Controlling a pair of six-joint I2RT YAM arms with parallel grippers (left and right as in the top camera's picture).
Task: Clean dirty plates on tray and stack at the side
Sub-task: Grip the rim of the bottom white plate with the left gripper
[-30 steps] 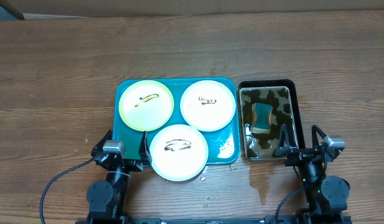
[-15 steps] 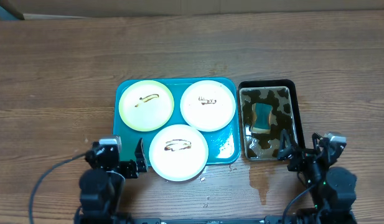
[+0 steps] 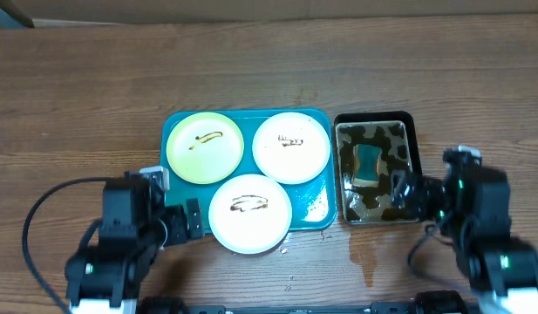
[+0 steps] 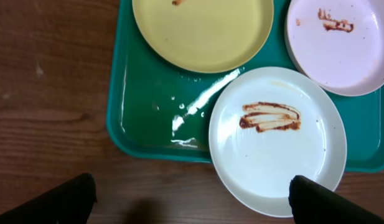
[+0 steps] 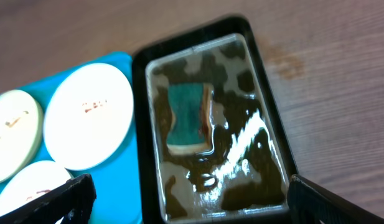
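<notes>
- The left gripper (image 3: 190, 220) hangs well above the table (image 3: 77, 105) with its fingers spread wide and nothing between them. In its wrist view, the left gripper (image 4: 193, 202) looks out over the near left corner of the tray (image 4: 148, 118).
- The yellow-green plate (image 3: 205, 146) lies ahead of that gripper at the tray's far left and carries a brown smear.
- The near white plate (image 3: 250, 213) sits just ahead and to the right of the left gripper, with sauce streaks across its middle. It overhangs the tray's near rim, so a push from the fingers could tip it or slide it onto the table.
- Water beads on the tray floor (image 4: 179, 121) beside it. A plate pressed there would likely skate instead of holding firm for wiping.
- The far white plate (image 3: 291, 146) lies well ahead, closer to the right arm's side. If both arms reach for it, they could clash.
- The black pan (image 3: 375, 116) of murky water sits under and ahead of the right gripper (image 3: 399, 194), with a green sponge (image 5: 187, 118) soaking in it.
- The right gripper (image 5: 195, 199) is also spread wide and empty. A careless dip could shove the pan or slop water, and a soaked sponge may drip on the way over. A wet patch (image 3: 364, 253) already marks the table beside the pan.
</notes>
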